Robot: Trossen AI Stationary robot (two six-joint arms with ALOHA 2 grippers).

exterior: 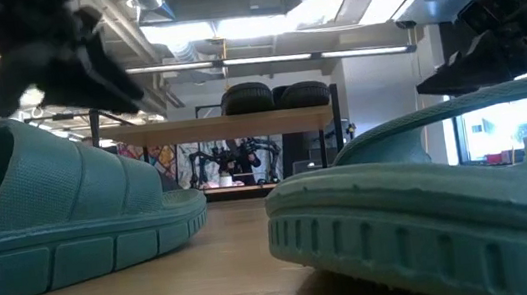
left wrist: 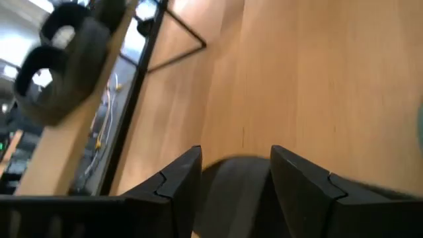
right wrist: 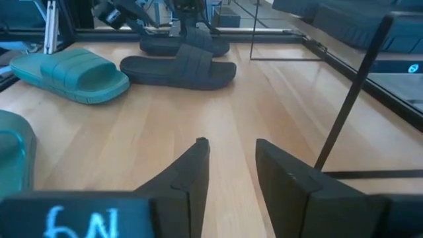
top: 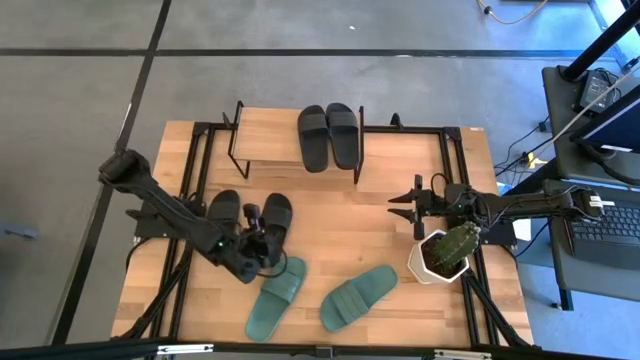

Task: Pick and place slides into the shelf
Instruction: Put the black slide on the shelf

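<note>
Your left gripper (top: 262, 238) hovers above a black slide (left wrist: 231, 192), fingers parted, apparently not clamped; your right gripper (right wrist: 228, 165) waits half-open, empty.

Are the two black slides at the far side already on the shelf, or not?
On it: both black slides lie side by side on the shelf top board, soles down.

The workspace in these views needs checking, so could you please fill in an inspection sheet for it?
Surface: wooden table, bare between items.
Job's things: two black slides on the shelf; two black slides and two teal slides on the table.
Clutter: potted cactus near the right arm.
Grippers: left tool above a black slide, fingers apart; right tool open over bare wood.
Cables: some on the floor to the right of the table.
Surroundings: laptop on a side stand.
</note>
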